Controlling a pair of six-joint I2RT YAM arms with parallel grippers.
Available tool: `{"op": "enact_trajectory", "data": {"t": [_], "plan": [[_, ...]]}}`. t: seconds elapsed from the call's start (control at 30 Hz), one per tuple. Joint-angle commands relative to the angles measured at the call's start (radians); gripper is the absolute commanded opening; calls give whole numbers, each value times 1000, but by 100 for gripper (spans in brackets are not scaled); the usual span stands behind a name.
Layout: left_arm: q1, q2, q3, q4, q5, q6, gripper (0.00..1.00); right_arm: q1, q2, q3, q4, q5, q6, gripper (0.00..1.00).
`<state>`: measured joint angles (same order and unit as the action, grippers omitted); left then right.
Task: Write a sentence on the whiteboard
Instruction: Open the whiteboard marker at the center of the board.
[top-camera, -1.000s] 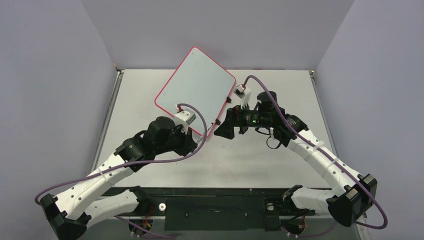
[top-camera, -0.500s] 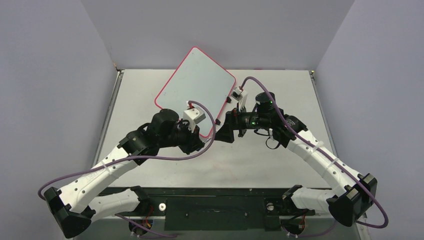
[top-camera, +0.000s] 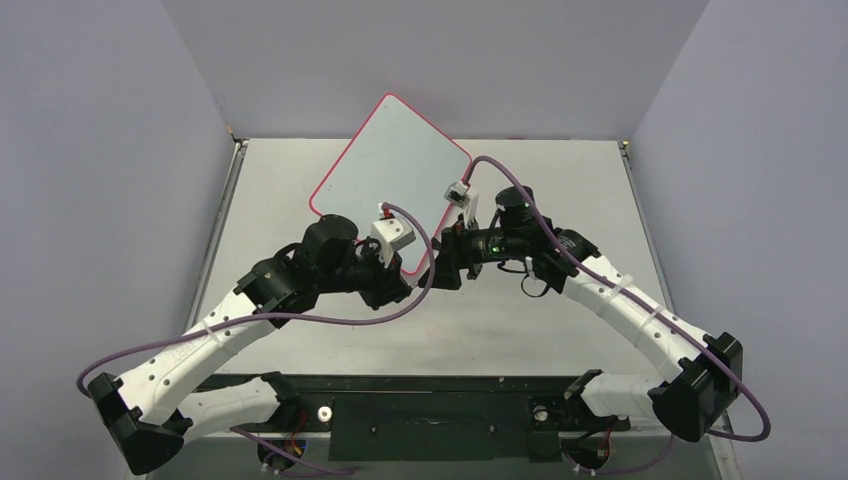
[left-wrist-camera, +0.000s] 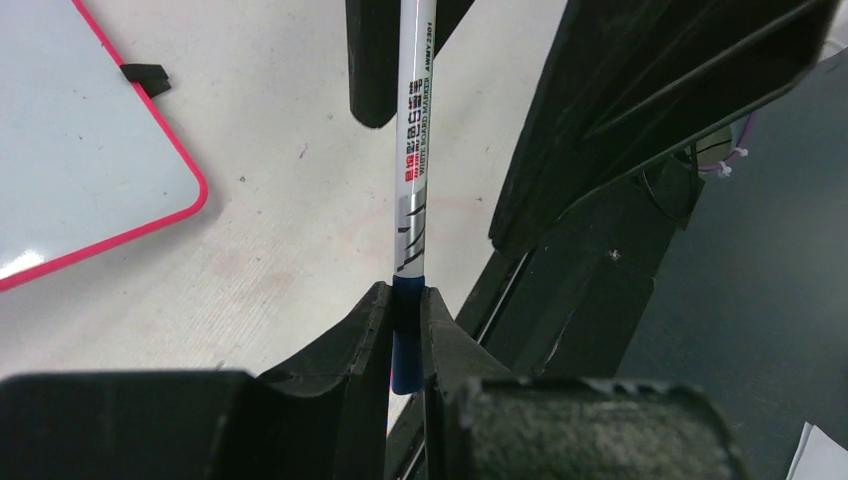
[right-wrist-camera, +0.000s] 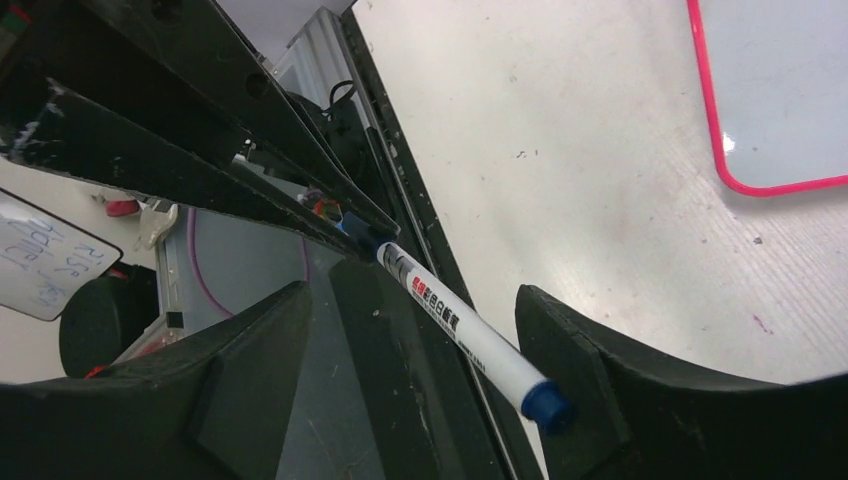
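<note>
left fingers (left-wrist-camera: 355, 345) pinched narrow on one blue end of a marker (left-wrist-camera: 412, 150); the barrel stands straight out from them. right fingers (right-wrist-camera: 250, 350) stand apart on either side of the marker's other blue end, with a gap showing on at least one side; no clamp seen. the marker's long axis runs from one set of fingers to the other, left to right above the worktop (top-camera: 580, 180).

whiteboard (top-camera: 390, 160) sits far and left of centre on the worktop, turned diagonally, its long axis running near-left to far-right. flat or propped: cannot tell. its near corner is just beside the left wrist.

left arm (top-camera: 230, 330) and right arm (top-camera: 640, 320) both have their elbows out and forearms angled inward, and their wrists meet mid-worktop.
</note>
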<state>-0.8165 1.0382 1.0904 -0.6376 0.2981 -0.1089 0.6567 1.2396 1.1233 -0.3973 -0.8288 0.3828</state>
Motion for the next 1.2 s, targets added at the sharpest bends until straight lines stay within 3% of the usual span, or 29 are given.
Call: {"op": "enact_trajectory", "data": {"t": [0.0, 0.37, 0.43, 0.53, 0.7, 0.87, 1.07, 1.17], "plan": [[-3, -22, 61, 50, 38, 39, 0, 24, 10, 26, 83, -51, 18, 68], [-3, -16, 68, 59, 62, 80, 0, 48, 34, 3, 213, -106, 106, 36], [-4, -17, 70, 58, 58, 86, 0, 50, 36, 3, 213, -112, 105, 25], [-1, -22, 69, 58, 44, 93, 0, 52, 38, 4, 188, -116, 91, 0], [0, -32, 65, 62, -31, 75, 3, 49, 29, 13, 147, -75, 73, 0], [9, -65, 41, 95, -75, 9, 44, 33, 3, 39, 159, 50, 133, 0], [19, -125, 8, 158, -68, -72, 50, -4, -56, 19, 277, 66, 249, 0], [56, -149, -14, 237, 21, -120, 51, -25, -92, 10, 348, 36, 309, 0]]}}
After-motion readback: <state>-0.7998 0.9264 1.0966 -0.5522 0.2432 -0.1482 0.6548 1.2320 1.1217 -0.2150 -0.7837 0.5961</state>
